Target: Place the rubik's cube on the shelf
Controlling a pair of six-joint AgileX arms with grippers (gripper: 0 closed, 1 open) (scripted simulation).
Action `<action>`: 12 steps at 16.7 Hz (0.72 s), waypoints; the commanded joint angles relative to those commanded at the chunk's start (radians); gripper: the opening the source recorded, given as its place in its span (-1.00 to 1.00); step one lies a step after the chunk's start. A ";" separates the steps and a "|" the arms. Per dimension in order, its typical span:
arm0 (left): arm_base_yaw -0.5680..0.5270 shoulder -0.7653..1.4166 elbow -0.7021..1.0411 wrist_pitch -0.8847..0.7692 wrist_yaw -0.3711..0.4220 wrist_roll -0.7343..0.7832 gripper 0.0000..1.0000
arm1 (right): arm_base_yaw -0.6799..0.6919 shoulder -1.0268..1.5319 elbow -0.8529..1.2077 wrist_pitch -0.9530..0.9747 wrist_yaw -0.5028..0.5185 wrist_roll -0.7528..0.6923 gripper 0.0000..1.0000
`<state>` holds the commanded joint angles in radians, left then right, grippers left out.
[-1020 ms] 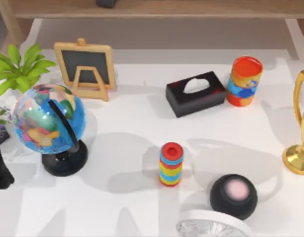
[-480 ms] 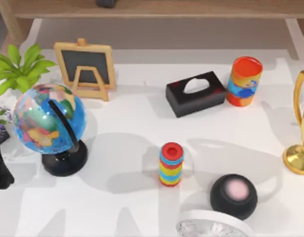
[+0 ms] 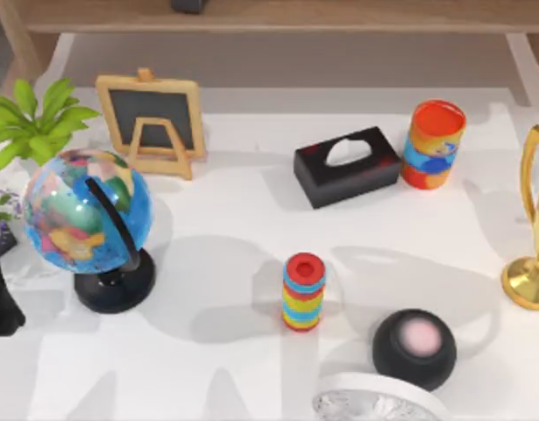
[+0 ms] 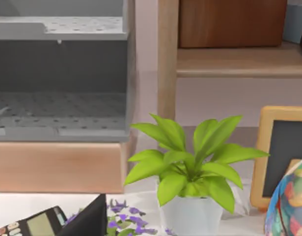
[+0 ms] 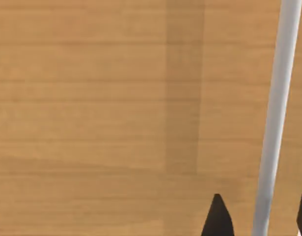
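1. top view: the shelf [image 3: 278, 15], a long light-brown plank, runs along the far edge above the white table [image 3: 234, 219]; a dark thing [image 3: 188, 5] sits on it, too cut off to name.
2. left wrist view: shelf post [image 4: 167, 59] and board stand behind a plant [image 4: 190, 167].
3. right wrist view: the right gripper [image 5: 259, 216] shows two dark fingertips [image 5: 217, 219] apart, nothing between them, over light-brown wood grain.

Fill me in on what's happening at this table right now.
Nothing on the table is being handled. The right gripper is open, holding nothing, close to a light-brown wooden surface. The left wrist view looks past a potted plant towards the shelf. The globe, black tissue box and striped cylinder stand on the white table.
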<state>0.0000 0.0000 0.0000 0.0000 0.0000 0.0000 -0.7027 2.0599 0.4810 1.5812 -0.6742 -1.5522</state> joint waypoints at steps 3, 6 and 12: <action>0.000 0.000 0.000 0.000 0.000 0.000 1.00 | 0.000 0.000 0.000 0.000 0.000 0.000 0.66; 0.000 0.000 0.000 0.000 0.000 0.000 1.00 | 0.000 0.000 0.000 0.000 0.000 0.000 1.00; 0.000 0.000 0.000 0.000 0.000 0.000 1.00 | 0.000 0.000 0.000 0.000 0.000 0.000 1.00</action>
<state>0.0000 0.0000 0.0000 0.0000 0.0000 0.0000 -0.7027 2.0599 0.4810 1.5812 -0.6742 -1.5522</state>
